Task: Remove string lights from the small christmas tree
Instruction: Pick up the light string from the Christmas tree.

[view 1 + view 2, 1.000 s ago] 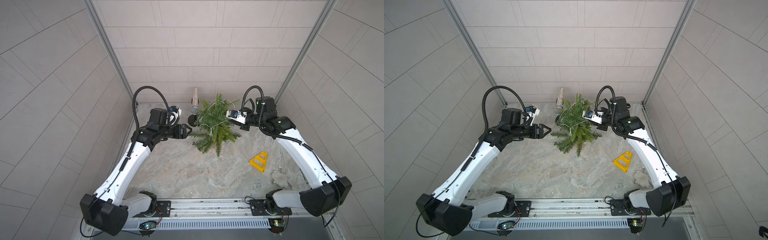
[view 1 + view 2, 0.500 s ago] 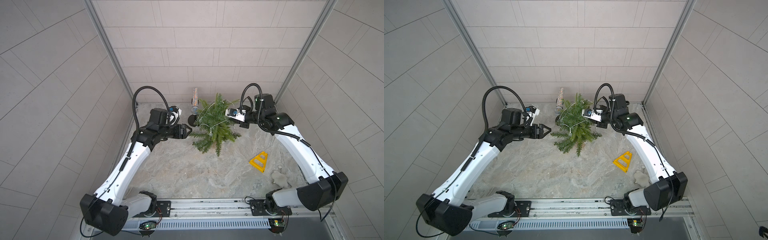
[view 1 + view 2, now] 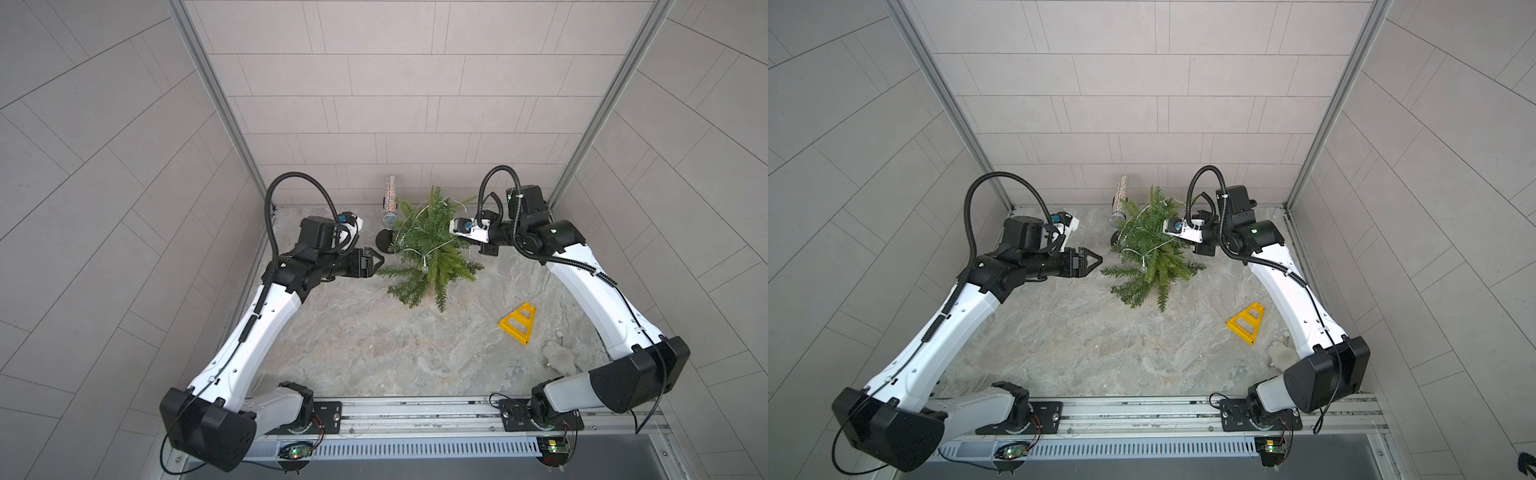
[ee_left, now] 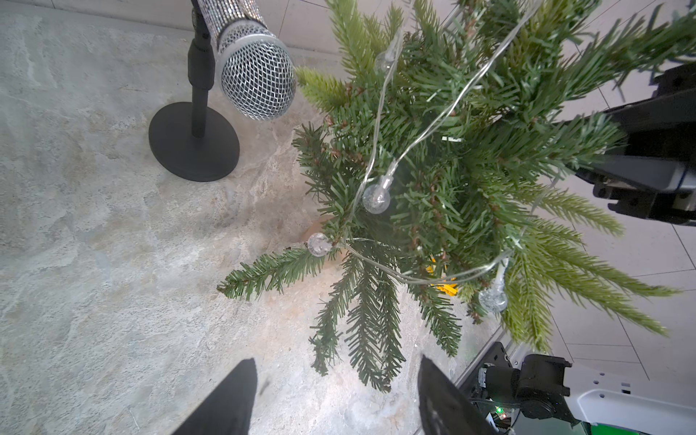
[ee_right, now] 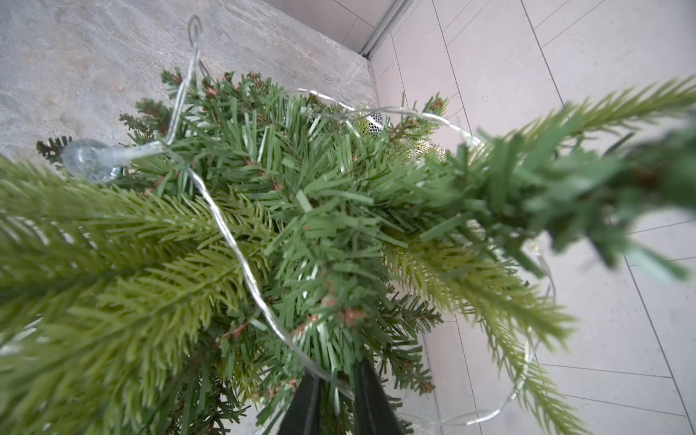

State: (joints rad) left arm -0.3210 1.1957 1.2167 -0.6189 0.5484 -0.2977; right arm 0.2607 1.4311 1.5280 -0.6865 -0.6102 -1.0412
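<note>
The small green artificial christmas tree (image 3: 424, 249) stands between the two sets of fingers. The left gripper (image 4: 337, 367) hangs spread and empty, just short of the lowest branch tips. The glittery silver microphone on a black stand (image 4: 256, 83) sits beyond those fingers, beside the tree. The right gripper (image 5: 336, 371) is buried among needles, its fingers closing on the thin silvery string lights with clear round bulbs (image 5: 241, 260), which drape around the branches.
</note>
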